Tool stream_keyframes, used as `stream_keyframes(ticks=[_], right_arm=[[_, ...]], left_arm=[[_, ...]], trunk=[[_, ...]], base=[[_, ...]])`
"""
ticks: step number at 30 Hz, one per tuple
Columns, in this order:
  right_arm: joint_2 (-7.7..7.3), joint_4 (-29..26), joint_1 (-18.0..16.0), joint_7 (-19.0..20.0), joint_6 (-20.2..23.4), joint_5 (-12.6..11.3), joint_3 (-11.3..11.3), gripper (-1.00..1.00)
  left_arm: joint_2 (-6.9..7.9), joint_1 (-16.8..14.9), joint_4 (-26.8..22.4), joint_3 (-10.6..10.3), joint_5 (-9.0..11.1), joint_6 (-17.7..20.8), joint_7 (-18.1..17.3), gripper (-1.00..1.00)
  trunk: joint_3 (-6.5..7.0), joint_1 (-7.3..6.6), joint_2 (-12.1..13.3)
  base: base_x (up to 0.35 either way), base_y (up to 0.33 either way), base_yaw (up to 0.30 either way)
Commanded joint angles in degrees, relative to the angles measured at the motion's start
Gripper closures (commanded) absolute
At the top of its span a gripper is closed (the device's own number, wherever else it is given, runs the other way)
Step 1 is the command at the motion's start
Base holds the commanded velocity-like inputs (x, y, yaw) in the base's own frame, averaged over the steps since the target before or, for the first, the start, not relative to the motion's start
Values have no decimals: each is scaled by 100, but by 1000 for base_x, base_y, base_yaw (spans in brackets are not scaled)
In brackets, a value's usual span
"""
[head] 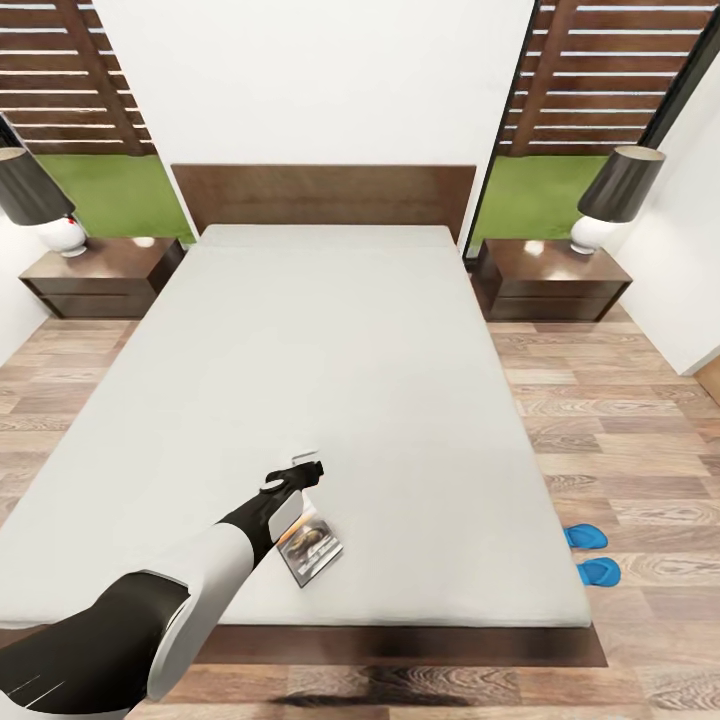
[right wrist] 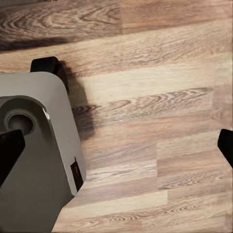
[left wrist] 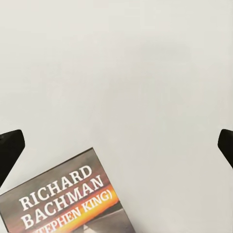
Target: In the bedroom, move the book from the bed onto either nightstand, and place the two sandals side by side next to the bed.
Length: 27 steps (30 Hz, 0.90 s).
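**Left end effector over the book, fingers spread**

Left end effector (head: 305, 470) poised over the bed (head: 330, 400), fingers wide apart, gripping nothing; in the left wrist view, dark fingertips (left wrist: 9, 150) at both edges with bare mattress between. Right end effector (right wrist: 116, 145) likewise spread, hanging above the wood-plank floor (right wrist: 160, 97) beside the robot's grey base (right wrist: 34, 160).

Book (head: 312, 545) lying flat near the foot of the bed, just behind the left end effector, partly covered by the wrist. Thin paperback, dark cover, white lettering "RICHARD BACHMAN" over an orange band (left wrist: 68, 199). Long axis skewed to the bed's edges, slanting from near-right to far-left.

Two blue sandals (head: 590, 553) on the floor by the bed's right side near the foot, close together, toes pointing away from the bed. Nightstand (head: 100, 275) at the left of the headboard, another (head: 550, 275) at the right, each bearing a lamp.
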Motion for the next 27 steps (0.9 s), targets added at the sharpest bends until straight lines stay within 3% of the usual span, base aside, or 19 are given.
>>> stream_keyframes(ticks=[1,5,6,7,8,9,12,16,27], right_arm=[[-78,15,-7,33,0,-61,44,-100],[-304,16,-7,20,-5,-64,34,-100],[-772,-15,-7,13,-1,-65,-13,-100],[-952,-26,-7,12,4,-65,-27,-100],[-1027,-32,-7,10,5,-65,-33,-100],[-1317,-95,-7,-18,-2,-65,-56,-100],[-1532,-217,-7,-292,-21,-67,-66,-100],[-1621,-223,-7,-466,-110,-72,-150,-100],[-1633,-188,-7,-520,-271,-74,-208,-100]], left_arm=[[0,-4,3,-48,53,-17,27,-100],[0,-4,3,-50,53,-16,27,-100],[0,-5,3,-51,53,-16,27,-100],[0,-4,3,-51,53,-16,27,-100],[0,-4,3,-51,53,-16,27,-100],[0,-3,3,-51,53,-16,27,-100],[0,-4,3,-51,53,-14,27,-100],[0,-3,3,-51,57,-4,27,-100],[0,-3,262,-51,50,5,20,-100]], trunk=[[-24,24,-47],[-95,112,-207],[-113,134,-248],[-131,156,-288],[-149,178,-328],[-167,199,-368],[-221,265,-488],[-293,353,-649],[-490,595,-1090]], base=[[0,0,0],[0,0,0],[0,0,0],[0,0,0],[0,0,0],[0,0,0],[0,0,0],[0,0,0],[0,0,0]])
